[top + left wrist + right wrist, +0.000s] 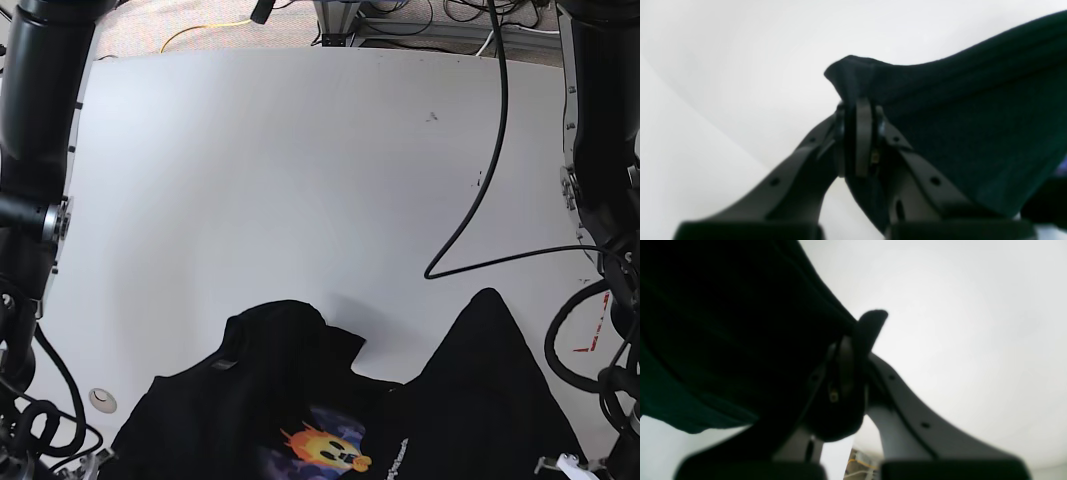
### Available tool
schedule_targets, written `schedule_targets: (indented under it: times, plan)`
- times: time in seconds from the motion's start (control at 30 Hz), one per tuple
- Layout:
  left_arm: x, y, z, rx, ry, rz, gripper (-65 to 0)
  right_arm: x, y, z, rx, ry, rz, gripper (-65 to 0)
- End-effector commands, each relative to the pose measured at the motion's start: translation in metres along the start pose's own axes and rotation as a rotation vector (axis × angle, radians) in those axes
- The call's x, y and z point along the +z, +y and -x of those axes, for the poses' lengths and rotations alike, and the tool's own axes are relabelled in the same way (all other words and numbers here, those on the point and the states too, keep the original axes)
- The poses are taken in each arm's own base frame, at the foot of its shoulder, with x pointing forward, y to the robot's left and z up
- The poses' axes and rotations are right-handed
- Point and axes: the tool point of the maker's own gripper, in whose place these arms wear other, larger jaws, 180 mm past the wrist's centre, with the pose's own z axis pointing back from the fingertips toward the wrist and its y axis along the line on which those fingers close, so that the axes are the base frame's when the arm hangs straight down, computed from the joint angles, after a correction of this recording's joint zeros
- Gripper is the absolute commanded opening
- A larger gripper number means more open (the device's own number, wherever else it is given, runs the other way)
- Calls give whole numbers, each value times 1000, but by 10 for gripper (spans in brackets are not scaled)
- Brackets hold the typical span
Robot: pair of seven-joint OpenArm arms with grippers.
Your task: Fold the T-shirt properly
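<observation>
Left gripper (860,133): clenched on a black fold of the T-shirt (973,126); its two dark fingers (864,140) meet with cloth pinched between them, and a peak of fabric sticks up just past the fingertips.
Cloth by the left gripper: spreads away to the right of the jaws in the left wrist view, ribbed and taut along its upper edge, hanging lower toward the frame's right side.
Right gripper (853,373): clamped shut on another part of the T-shirt (723,340); a small dark tab of fabric pokes out beyond the tips.
Cloth by the right gripper: falls away to the left of the jaws in the right wrist view, in deep shadow, its lower hem ending above the pale surface.
T-shirt in the base view (330,420): bunched at the near edge of the white table (300,180), between the two arms, raised into two black peaks, one on each side.
Print: yellow-orange emoji face (325,445) on a blue-purple patch, facing up between the peaks, with white lettering (393,458) just beside it.
Grippers in the base view: not visible, below the frame edge.
Black cable (480,200): loops over the table beyond the peak on the right arm's side.
</observation>
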Motion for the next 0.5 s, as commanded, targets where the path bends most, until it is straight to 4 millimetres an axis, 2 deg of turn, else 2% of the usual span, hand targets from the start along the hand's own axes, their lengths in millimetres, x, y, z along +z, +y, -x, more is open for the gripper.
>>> schedule_targets:
  times: [0.0,0.13,0.33,0.4,0.47]
  plan:
    - [11,16,3,-31,11,-86,-650,7,-9,27,-4,87,65,-650]
    - [20,-7,45,-54,90,-43,-650,6,22,62,-26,124,28,-650]
    - [36,-17,113,-85,246,-14,-650,4,91,109,7,205,-85,-650]
    - [48,-21,134,-110,293,-2,-650,11,114,124,13,221,-115,-650]
    - [61,-26,155,-148,344,20,-650,22,127,146,-16,253,-126,-650]
